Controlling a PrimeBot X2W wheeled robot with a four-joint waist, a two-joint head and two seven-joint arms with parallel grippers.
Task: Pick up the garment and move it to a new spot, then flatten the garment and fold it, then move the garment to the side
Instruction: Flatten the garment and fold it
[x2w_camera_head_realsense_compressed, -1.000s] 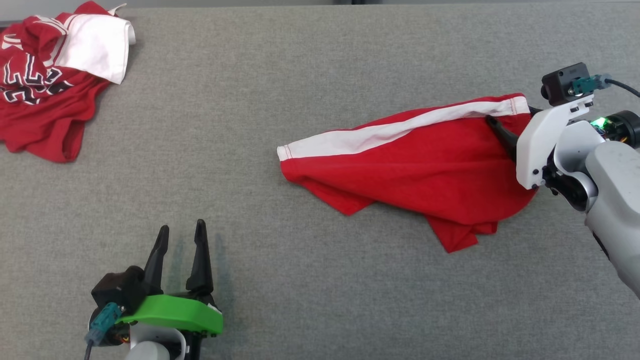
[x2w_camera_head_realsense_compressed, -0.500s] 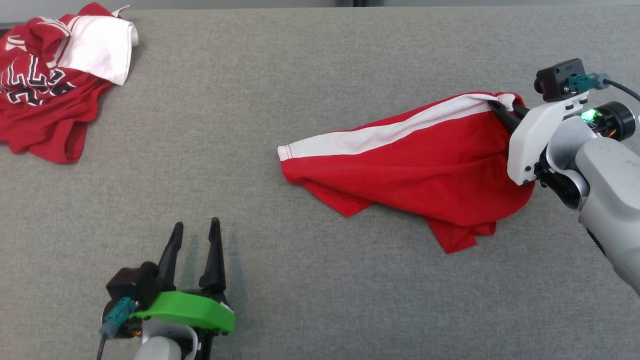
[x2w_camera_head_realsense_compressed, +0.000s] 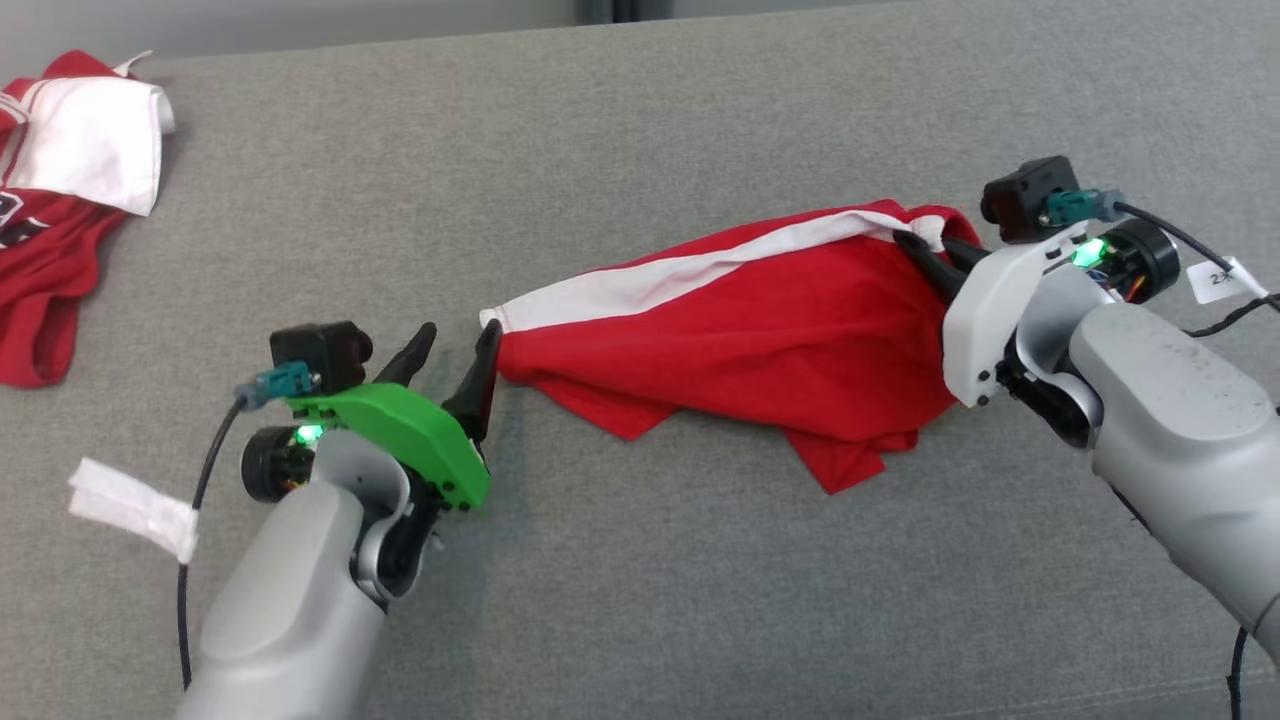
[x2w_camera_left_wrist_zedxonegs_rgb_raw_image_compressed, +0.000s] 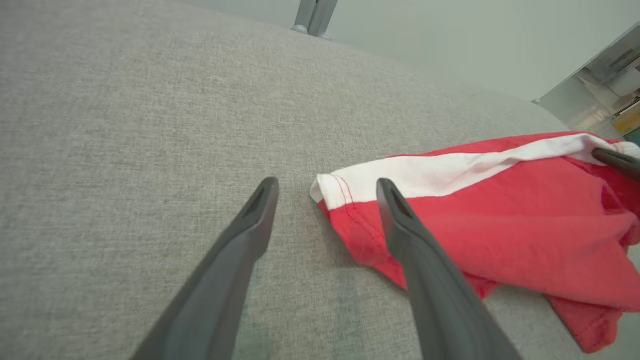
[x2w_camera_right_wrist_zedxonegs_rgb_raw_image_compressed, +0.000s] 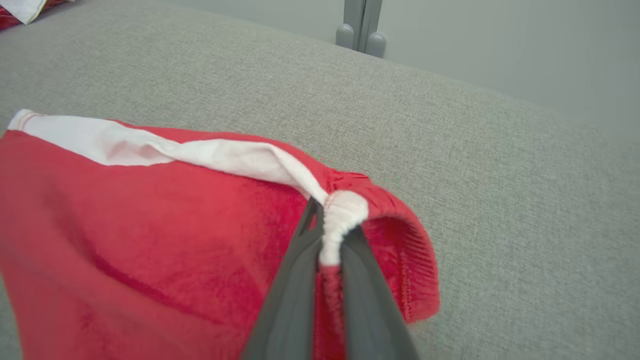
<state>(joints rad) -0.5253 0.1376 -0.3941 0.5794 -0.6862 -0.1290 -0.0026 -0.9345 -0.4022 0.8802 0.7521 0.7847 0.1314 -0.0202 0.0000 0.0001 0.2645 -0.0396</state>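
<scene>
Crosswise, the garment (x2w_camera_head_realsense_compressed: 760, 335) stretches left–right — right tool (x2w_camera_head_realsense_compressed: 925, 245) pinching its end, left tool (x2w_camera_head_realsense_compressed: 459, 332) spread apart.

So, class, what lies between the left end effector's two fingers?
In the left wrist view: bare grey surface and the white-hemmed corner of the garment, inside the open left end effector.

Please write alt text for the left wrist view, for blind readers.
The open left gripper hovers at the white-striped corner of a red garment on a grey surface, one finger in front of the cloth. At the far end, the right gripper pinches the stripe.
</scene>
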